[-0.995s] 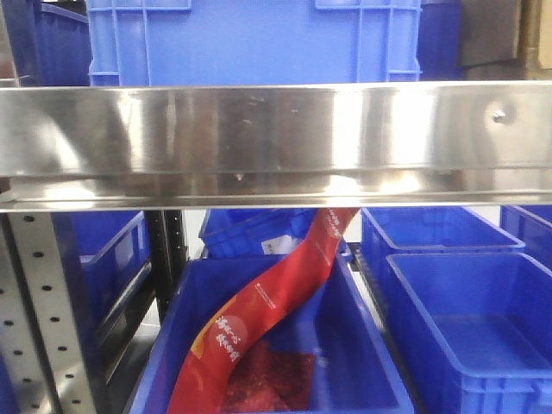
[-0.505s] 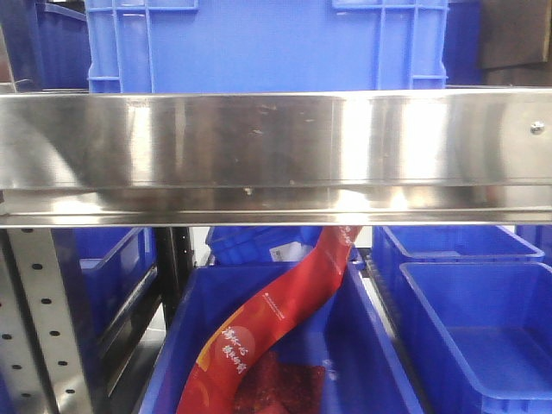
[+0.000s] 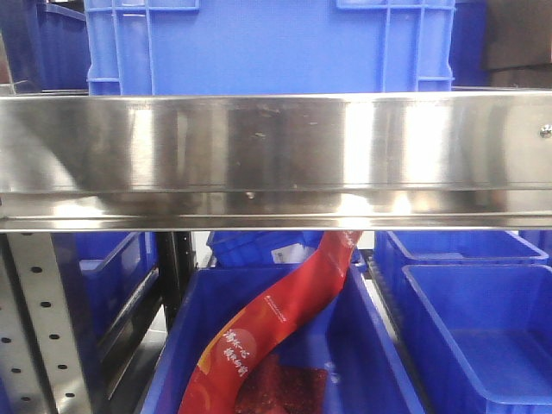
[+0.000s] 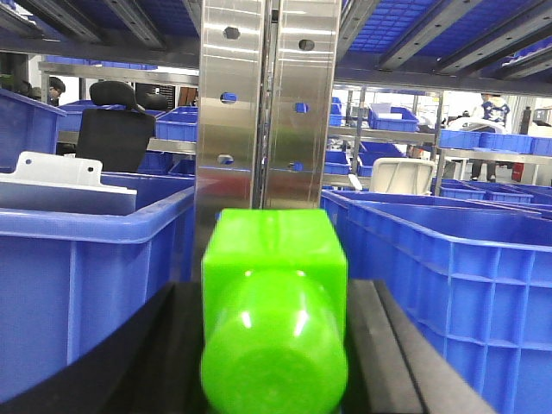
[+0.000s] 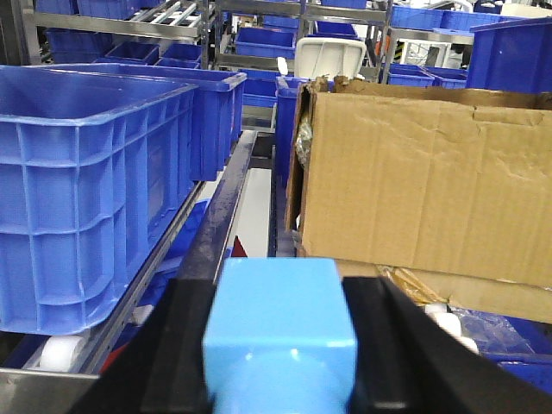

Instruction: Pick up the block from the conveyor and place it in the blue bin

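Note:
In the left wrist view my left gripper point(image 4: 274, 345) is shut on a bright green block point(image 4: 274, 285), held between its black fingers point(image 4: 164, 354) in front of a steel upright point(image 4: 267, 103). A blue bin point(image 4: 78, 259) stands to its left and another blue bin point(image 4: 448, 259) to its right. In the right wrist view my right gripper point(image 5: 280, 345) is shut on a light blue block point(image 5: 280, 319), with a blue bin point(image 5: 86, 172) to the left. The conveyor is out of view. Neither gripper shows in the front view.
A polished steel shelf rail point(image 3: 276, 155) spans the front view, with a blue crate point(image 3: 259, 43) above it. Below it are a blue bin point(image 3: 371, 354) holding a red packet point(image 3: 276, 319) and an empty blue bin point(image 3: 483, 345). A cardboard box point(image 5: 423, 181) stands right of my right gripper.
The front view has shifted: the steel rail now sits a little lower in the frame, and the bins and red packet sit further right.

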Motion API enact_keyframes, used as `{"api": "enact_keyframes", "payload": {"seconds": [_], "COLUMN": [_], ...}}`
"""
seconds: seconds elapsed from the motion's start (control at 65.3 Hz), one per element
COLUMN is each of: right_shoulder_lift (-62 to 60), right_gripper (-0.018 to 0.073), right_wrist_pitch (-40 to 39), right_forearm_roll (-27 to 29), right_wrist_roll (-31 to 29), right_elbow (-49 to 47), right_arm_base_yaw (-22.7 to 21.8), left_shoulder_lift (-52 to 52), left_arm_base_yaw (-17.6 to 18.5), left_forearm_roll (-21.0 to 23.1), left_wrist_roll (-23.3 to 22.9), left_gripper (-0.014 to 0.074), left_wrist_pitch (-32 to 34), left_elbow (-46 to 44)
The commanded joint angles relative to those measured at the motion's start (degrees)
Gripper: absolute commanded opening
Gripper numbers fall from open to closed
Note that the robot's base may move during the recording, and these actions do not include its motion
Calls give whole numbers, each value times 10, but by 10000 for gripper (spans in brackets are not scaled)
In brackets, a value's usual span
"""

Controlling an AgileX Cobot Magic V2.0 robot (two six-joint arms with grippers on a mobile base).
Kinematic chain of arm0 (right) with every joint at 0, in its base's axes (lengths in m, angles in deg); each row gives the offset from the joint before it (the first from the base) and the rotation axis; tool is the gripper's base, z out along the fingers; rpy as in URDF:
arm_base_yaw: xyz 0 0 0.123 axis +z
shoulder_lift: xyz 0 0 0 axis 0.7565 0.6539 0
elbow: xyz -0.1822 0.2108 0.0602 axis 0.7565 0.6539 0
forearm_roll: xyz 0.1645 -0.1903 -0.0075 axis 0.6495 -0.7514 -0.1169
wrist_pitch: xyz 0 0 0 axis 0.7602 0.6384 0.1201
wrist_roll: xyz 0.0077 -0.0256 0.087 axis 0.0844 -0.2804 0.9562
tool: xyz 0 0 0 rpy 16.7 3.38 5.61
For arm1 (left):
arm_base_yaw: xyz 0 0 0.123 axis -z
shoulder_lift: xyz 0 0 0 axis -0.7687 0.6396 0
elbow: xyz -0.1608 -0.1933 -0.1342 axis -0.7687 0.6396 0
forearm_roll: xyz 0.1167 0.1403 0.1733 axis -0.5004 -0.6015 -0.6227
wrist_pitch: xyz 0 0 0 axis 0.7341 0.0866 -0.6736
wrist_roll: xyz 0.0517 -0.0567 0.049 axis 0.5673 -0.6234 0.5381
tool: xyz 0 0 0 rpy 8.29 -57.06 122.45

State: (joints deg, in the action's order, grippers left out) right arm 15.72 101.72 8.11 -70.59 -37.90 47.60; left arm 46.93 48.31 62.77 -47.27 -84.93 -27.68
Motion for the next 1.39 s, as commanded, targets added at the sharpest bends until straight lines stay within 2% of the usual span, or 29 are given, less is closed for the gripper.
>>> {"api": "enact_keyframes", "payload": {"seconds": [0.0,0.153,0.276,0.352,0.429,0.49,0.567,0.689,0.781,0.903,0.98,1.087,1.378], "right_shoulder_lift": [-1,-1,1,10,32,55,84,146,204,274,326,400,589], "right_gripper": [-162,-162,-162,-162,-162,-162,-162,-162,-162,-162,-162,-162,-162], "right_wrist_pitch": [-16,-16,-25,-28,-26,-35,-41,-46,-53,-56,-60,-60,-121], "right_forearm_roll": [2,2,4,8,8,8,8,8,9,17,17,17,17], "right_wrist_roll": [-2,-2,-2,-2,-2,-2,-2,-2,-2,-2,-2,-2,-2], "right_elbow": [2,2,2,-11,-40,-60,-79,-111,-146,-205,-247,-313,-458], "right_arm_base_yaw": [1,1,1,1,9,27,51,90,117,149,171,202,265], "left_shoulder_lift": [-4,-3,-3,10,38,64,97,179,256,359,428,518,729], "left_arm_base_yaw": [-1,-1,-1,14,53,96,141,211,253,290,298,298,298], "left_forearm_roll": [4,4,4,13,14,-13,-38,-39,-39,-38,-34,10,10], "left_wrist_roll": [0,0,0,0,0,33,46,46,46,46,46,46,46], "left_gripper": [-111,-111,-111,-111,-111,-111,-111,-111,-111,-111,-111,-111,-111], "left_wrist_pitch": [11,12,-11,-19,-55,-65,-36,25,28,29,29,22,10], "left_elbow": [0,0,0,-9,-35,-52,-63,-94,-137,-213,-272,-356,-554]}}
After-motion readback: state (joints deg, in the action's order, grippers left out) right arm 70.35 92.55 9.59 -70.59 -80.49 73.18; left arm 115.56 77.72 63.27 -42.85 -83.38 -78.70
